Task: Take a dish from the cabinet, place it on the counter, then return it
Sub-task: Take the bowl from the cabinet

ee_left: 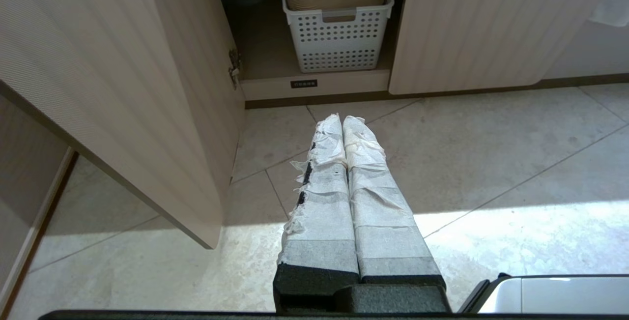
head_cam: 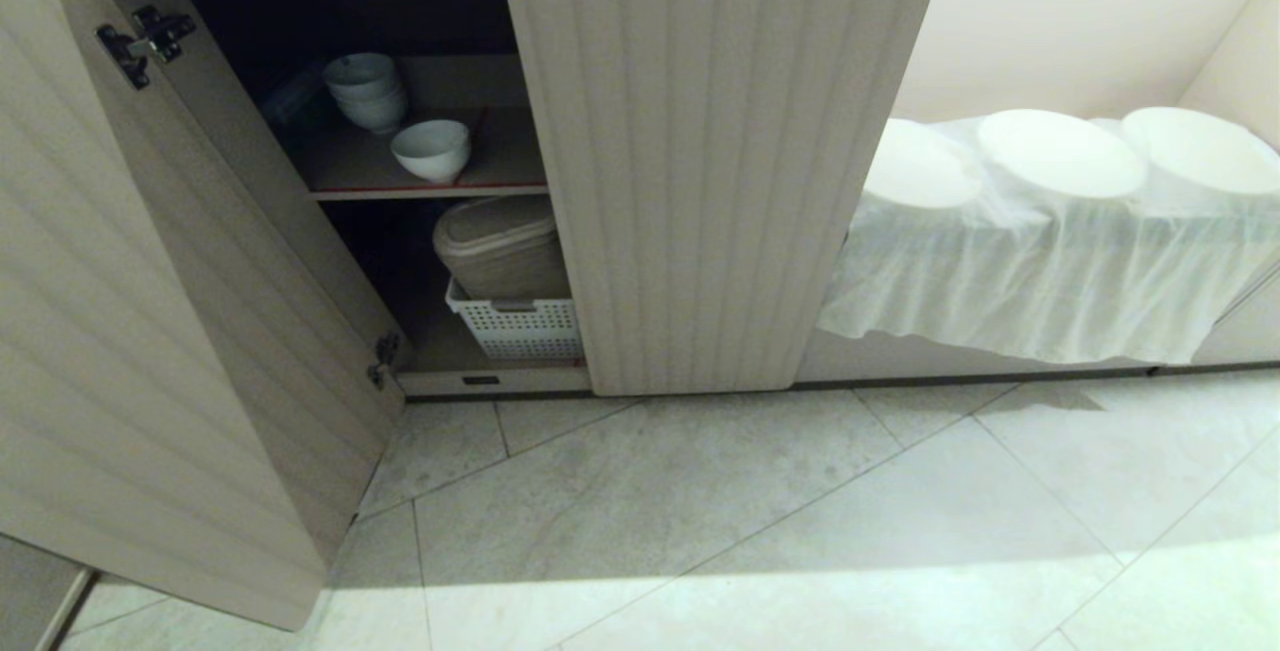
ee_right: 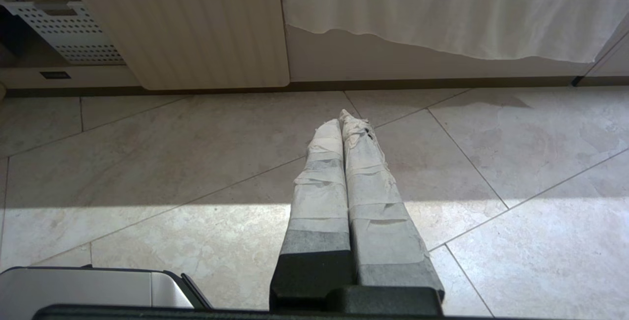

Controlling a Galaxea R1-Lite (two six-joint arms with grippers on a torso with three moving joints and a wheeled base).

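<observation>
Pale tiled floor [head_cam: 800, 521] before cabinet [head_cam: 700, 161]

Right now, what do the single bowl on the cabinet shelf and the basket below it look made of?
Bowl: looks like glazed white ceramic or porcelain, with a smooth glossy surface and small foot; melamine can't be ruled out.
Basket: looks like moulded white plastic, matte, with regular rows of round holes and a cut-out handle slot.

White bowl [head_cam: 431, 149] sits on open cabinet's [head_cam: 300, 261] upper shelf [head_cam: 430, 189].
</observation>
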